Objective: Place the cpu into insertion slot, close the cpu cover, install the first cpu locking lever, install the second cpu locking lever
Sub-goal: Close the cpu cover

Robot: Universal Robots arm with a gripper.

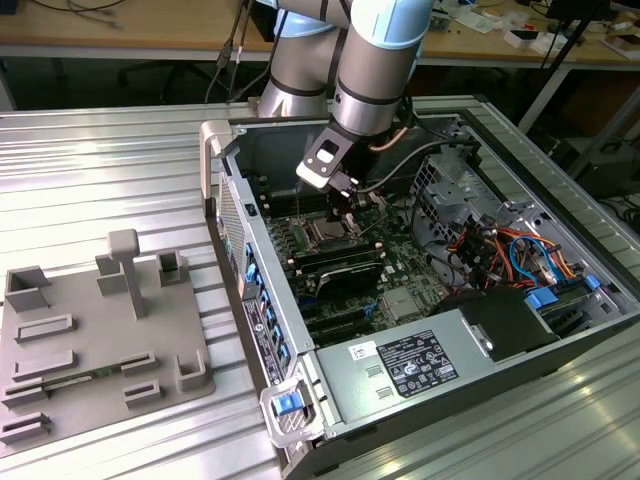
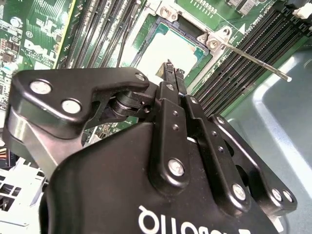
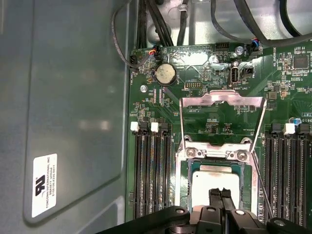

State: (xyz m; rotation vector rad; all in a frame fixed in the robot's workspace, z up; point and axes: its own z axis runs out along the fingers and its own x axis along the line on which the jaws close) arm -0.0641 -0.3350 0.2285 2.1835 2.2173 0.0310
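The cpu (image 3: 214,176), a pale square chip, lies inside the insertion slot (image 3: 185,180) on the green board; in the second wrist view the cpu (image 2: 170,46) sits just beyond my fingertips. The cpu cover (image 3: 222,99) is swung open, its silvery frame standing back from the slot with the board showing through its square hole. A thin locking lever (image 2: 253,61) sticks out, released, beside the slot. My gripper (image 2: 171,68) (image 3: 220,193) hovers right over the cpu with its black fingers nearly closed, most likely on something thin. In the exterior view my gripper (image 1: 345,195) hangs over the slot (image 1: 328,232).
Long black memory slots (image 3: 151,175) flank the socket on both sides. A coin battery (image 3: 165,74) and cables (image 3: 156,24) lie beyond the open cover. The case wall (image 3: 73,97) rises close by. A grey fixture plate (image 1: 100,340) lies outside the computer case (image 1: 450,355).
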